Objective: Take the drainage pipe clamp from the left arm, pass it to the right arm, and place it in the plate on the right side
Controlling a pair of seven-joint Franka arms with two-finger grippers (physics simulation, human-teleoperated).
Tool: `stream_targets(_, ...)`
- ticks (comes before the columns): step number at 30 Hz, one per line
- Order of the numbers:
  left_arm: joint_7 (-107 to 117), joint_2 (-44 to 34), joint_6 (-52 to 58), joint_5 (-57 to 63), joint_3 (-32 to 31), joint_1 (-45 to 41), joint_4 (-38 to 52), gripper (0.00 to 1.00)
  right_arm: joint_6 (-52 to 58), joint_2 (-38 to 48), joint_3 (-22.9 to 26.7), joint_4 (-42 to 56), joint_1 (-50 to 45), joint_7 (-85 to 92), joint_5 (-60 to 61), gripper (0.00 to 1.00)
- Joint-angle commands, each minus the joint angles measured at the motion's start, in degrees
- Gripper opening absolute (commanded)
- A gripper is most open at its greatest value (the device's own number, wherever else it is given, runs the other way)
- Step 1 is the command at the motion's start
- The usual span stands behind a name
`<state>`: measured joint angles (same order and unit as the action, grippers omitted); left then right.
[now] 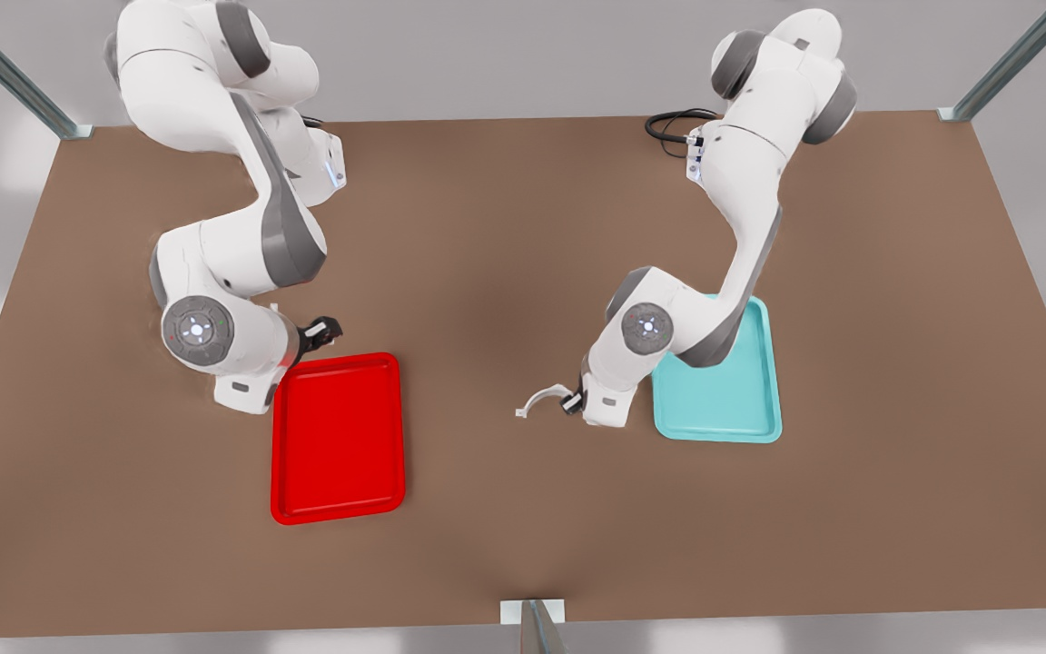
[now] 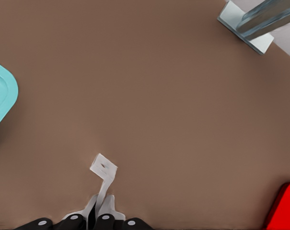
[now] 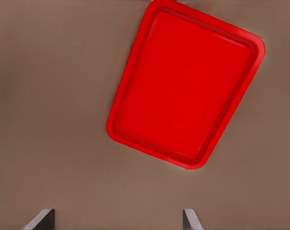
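- A brown flat tabletop (image 1: 505, 272) carries two shallow trays, with one white jointed robot arm by each.
- The left arm (image 1: 741, 227) stands on the front view's right, reaching over a teal rectangular tray (image 1: 727, 400).
- The left gripper (image 1: 568, 400), small and black, is pinched shut on the drainage pipe clamp (image 1: 537, 400), a thin white arched strap with flat tabs at its ends.
- In the left wrist view the strap (image 2: 104, 187) sticks out from between the closed fingers (image 2: 106, 221), its far tab over bare tabletop.
- The clamp is between the two trays, nearer the teal one and well apart from the red one.
- The right arm (image 1: 241, 254) stands on the front view's left, its black gripper (image 1: 321, 332) just beside the far corner of the plate (image 1: 339, 495), a bright red rectangular tray with rounded corners and a low rim.
- In the right wrist view the right gripper's two fingers (image 3: 41, 220) are spread wide, holding nothing, with the red plate (image 3: 135, 86) beyond them.
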<state>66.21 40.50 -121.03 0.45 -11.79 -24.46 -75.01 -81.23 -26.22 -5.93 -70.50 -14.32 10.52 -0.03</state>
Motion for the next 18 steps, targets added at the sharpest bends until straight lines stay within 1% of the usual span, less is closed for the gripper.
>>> stream_targets(1,25.64,1.86,10.82,0.61,0.01,-2.35,3.29,0.21,-9.99,-2.07,-0.05,0.54,-3.08,6.79,0.38,1.0)
stream_targets(3,29.07,4.15,11.26,0.52,0.01,-4.9,6.9,0.21,-20.45,-4.45,-1.62,-0.07,-4.4,9.43,1.61,1.0)
stream_targets(4,29.07,5.12,11.34,0.52,0.01,-5.87,8.04,0.21,-23.09,-5.59,-3.38,-0.25,-4.4,17.24,1.7,1.0)
stream_targets(5,29.07,5.73,11.61,0.52,0.01,-6.57,8.91,0.21,-25.2,-6.29,-3.74,-0.51,-4.49,23.4,2.4,1.0)
stream_targets(7,29.15,7.75,14.6,0.52,0.01,-7.18,13.48,0.21,-28.1,-7.08,-3.74,-0.69,-5.45,35.34,2.49,1.0)
stream_targets(10,29.59,8.19,14.6,-0.1,0.1,-8.5,14.81,0.21,-37.42,-8.4,-3.74,-2.27,-6.16,57.85,2.4,1.0)
stream_targets(11,30.21,8.37,14.51,-0.1,0.01,-8.68,15.25,0.21,-39.01,-8.23,-4.0,-4.29,-6.07,64.18,2.58,1.0)
stream_targets(12,29.95,8.89,14.51,-0.1,0.1,-8.86,16.21,0.21,-39.01,-8.32,-5.23,-4.64,-5.45,66.47,2.75,1.0)
stream_targets(13,29.86,9.51,14.51,-0.27,0.01,-9.21,17.18,0.21,-39.01,-8.23,-5.32,-6.05,-5.45,69.28,2.84,1.0)
stream_targets(18,29.68,10.74,13.72,-0.36,0.01,-9.82,18.32,0.21,-40.24,-6.38,-5.85,-11.94,-5.63,73.94,4.42,1.0)
